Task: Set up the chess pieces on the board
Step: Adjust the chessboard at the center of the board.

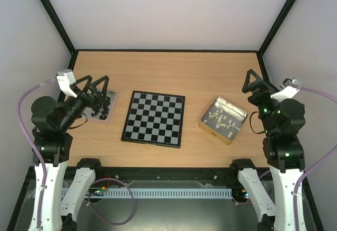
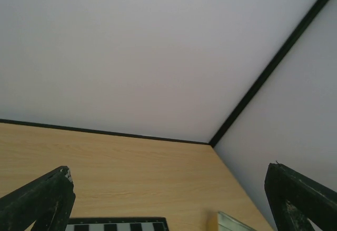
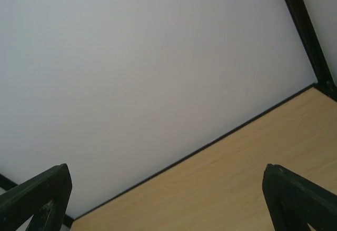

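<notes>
So far nothing is placed: the board (image 1: 154,119) lies bare, white pieces (image 1: 222,118) fill the right tin (image 1: 240,114), black pieces (image 1: 101,109) seemingly the left tin (image 1: 113,103); left pincer (image 2: 169,169) and right pincer (image 3: 166,170) gape empty.

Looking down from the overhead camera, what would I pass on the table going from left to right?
A silvery tin holding black chess pieces → the board → a second silvery tin holding cream-white chess pieces.
</notes>
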Action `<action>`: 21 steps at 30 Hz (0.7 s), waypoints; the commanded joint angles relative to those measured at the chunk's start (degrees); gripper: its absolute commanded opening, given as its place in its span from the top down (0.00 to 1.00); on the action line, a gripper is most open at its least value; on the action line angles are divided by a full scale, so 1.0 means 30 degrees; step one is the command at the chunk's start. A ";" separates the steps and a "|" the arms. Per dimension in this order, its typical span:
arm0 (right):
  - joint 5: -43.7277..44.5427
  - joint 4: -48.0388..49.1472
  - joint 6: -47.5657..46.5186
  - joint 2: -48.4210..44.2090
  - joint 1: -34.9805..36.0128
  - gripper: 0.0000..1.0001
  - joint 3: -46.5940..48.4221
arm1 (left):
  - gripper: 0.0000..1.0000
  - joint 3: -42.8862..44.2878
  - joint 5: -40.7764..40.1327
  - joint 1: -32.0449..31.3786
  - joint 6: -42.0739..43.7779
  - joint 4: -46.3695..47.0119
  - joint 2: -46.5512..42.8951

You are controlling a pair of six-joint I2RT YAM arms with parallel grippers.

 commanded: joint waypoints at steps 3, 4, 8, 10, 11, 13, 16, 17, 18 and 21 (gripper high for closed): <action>-0.1545 0.0135 -0.0115 -0.0205 -0.0349 0.01 -0.1605 | 0.00 -0.0835 0.2490 0.0320 -0.0597 0.1345 -0.1334; -0.1499 0.0253 0.0035 -0.0152 -0.0364 0.01 -0.1903 | 0.00 -0.1115 0.2340 0.0331 -0.0638 0.1463 -0.1592; -0.2348 0.1001 0.0138 0.0662 -0.0396 0.00 -0.2948 | 0.00 -0.2725 0.2511 0.0366 -0.1128 0.2547 -0.2479; -0.2805 0.1165 0.0569 0.1441 -0.0416 0.00 -0.3238 | 0.00 -0.3422 0.2698 0.0378 -0.1537 0.2976 -0.2726; -0.3106 0.1272 0.0518 0.1832 -0.0419 0.01 -0.3400 | 0.00 -0.3745 0.2811 0.0382 -0.1699 0.3051 -0.2790; -0.3889 0.1708 0.0357 0.2599 -0.0408 0.01 -0.3886 | 0.00 -0.4381 0.2894 0.0388 -0.2124 0.2978 -0.2824; -0.4459 0.2029 0.0538 0.3803 -0.0412 0.05 -0.4697 | 0.00 -0.5298 0.2935 0.0397 -0.2953 0.2253 -0.2588; -0.4248 0.1942 0.0535 0.4240 -0.0414 0.06 -0.4892 | 0.00 -0.5557 0.2816 0.0400 -0.3279 0.1887 -0.2477; -0.3929 0.1866 0.0523 0.4628 -0.0416 0.07 -0.5112 | 0.01 -0.5797 0.2646 0.0404 -0.3535 0.1452 -0.2368; -0.2976 0.1627 0.0394 0.5994 -0.0421 0.15 -0.5629 | 0.01 -0.6559 0.2848 0.0412 -0.4204 0.0611 -0.2146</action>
